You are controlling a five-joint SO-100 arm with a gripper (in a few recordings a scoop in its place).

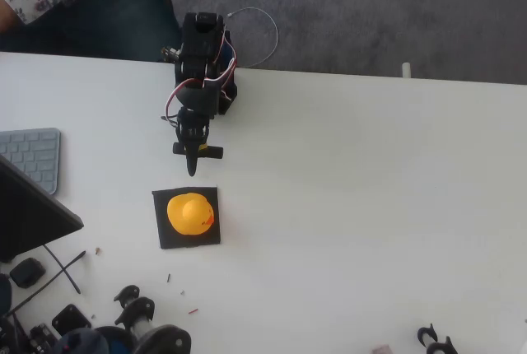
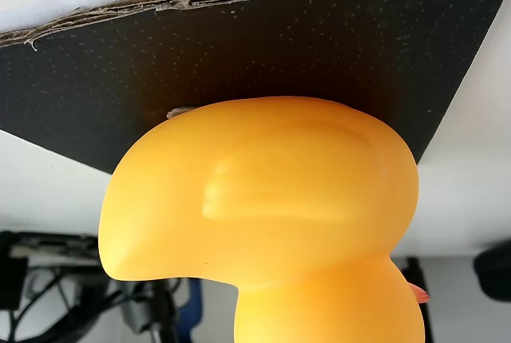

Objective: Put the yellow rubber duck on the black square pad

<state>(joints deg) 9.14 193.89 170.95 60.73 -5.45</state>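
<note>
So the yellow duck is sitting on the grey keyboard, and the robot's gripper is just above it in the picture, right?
Not quite. The overhead view shows the duck sitting on the black square pad, not the keyboard, which lies off to the left. The gripper is just above it in the picture, as you said.

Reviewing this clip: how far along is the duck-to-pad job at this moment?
Placement looks done: in the overhead view the yellow rubber duck sits on the black square pad, within its edges. The wrist view shows the duck close up against the pad. The hand is off the duck, just above the pad in the picture, holding nothing. What seems left is pulling the arm back.
</note>
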